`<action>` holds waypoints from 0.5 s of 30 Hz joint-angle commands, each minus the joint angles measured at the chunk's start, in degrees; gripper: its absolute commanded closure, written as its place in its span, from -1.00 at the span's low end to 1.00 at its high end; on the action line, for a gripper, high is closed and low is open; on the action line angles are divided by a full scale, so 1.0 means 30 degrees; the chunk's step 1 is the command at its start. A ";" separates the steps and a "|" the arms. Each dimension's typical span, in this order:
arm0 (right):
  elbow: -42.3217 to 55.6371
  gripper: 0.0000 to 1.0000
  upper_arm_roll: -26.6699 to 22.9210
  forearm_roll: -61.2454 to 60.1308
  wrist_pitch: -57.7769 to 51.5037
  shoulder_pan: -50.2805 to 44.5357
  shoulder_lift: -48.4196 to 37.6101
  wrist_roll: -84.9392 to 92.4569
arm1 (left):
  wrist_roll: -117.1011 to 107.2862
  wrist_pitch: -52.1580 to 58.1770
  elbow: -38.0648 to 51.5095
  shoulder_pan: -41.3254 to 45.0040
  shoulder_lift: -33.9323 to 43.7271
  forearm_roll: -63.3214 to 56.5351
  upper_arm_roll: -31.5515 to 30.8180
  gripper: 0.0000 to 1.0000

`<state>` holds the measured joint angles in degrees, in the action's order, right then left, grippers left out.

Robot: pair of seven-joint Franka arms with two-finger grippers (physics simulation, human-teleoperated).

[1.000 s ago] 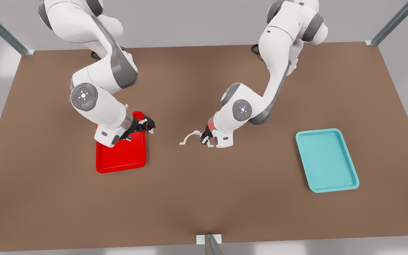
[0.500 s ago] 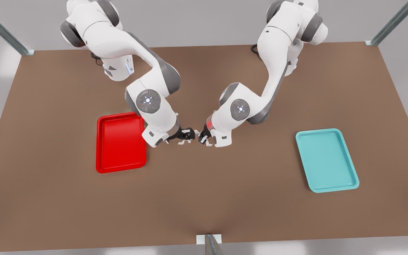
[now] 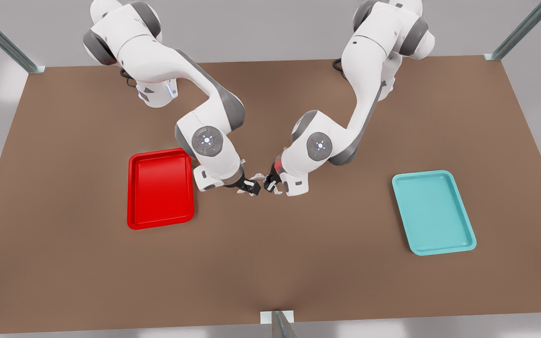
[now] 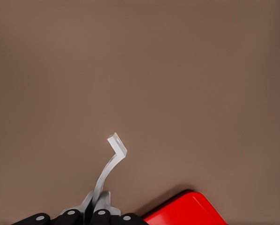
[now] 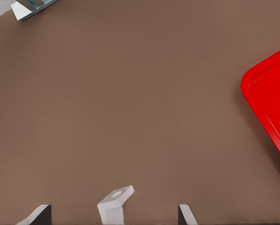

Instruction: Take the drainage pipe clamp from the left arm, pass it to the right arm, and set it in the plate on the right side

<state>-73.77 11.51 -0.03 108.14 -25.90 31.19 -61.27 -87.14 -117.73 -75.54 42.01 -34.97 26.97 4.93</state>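
The white drainage pipe clamp (image 3: 258, 177) hangs just above the table's middle, between the two grippers. My left gripper (image 3: 269, 184), on the arm at the front view's right, is shut on one end of it; in the left wrist view the clamp (image 4: 113, 157) rises out of the closed left gripper (image 4: 97, 206). My right gripper (image 3: 251, 187), on the arm at the front view's left, is open with the clamp's free tab (image 5: 115, 199) between its spread fingers (image 5: 40, 214). The red plate (image 3: 131, 192) lies just beyond the right gripper, toward the front view's left.
A teal tray (image 3: 432, 211) lies at the front view's right. The red plate's corner (image 4: 189, 211) shows in the left wrist view, its edge (image 5: 271, 93) in the right wrist view. A metal bracket (image 3: 277, 321) sits at the table's near edge.
The right arm swung from above the red plate to the table's middle, and its open fingers now straddle the clamp's free end. The left gripper held still, shut on the clamp.
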 commanded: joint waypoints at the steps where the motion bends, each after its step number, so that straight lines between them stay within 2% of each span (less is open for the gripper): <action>1: -0.0165 -1.00 0.0000 0.0156 -0.0069 -0.0125 -0.0027 -0.5799 | -0.0252 -0.0307 -0.0015 -0.0001 0.0027 0.0034 -0.0002 0.57; 12: -0.0926 -0.98 0.0176 0.0156 -0.0040 -0.0243 -0.0027 -0.5828 | -0.0251 -0.0365 -0.0015 -0.0001 0.0027 0.0239 0.0028 0.57; 14: -0.0985 -0.79 0.0176 0.0186 -0.0040 -0.0243 -0.0027 -0.5916 | -0.0252 -0.0365 0.0014 -0.0030 0.0027 0.0239 0.0028 0.57; 15: -0.1014 -0.52 0.0176 0.0186 -0.0040 -0.0243 -0.0027 -0.5916 | -0.0252 -0.0365 0.0014 -0.0030 0.0056 0.0239 0.0028 0.57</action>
<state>-76.77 12.03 0.48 107.98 -26.63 31.19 -71.20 -87.57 -118.59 -75.53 41.94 -34.92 27.55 5.01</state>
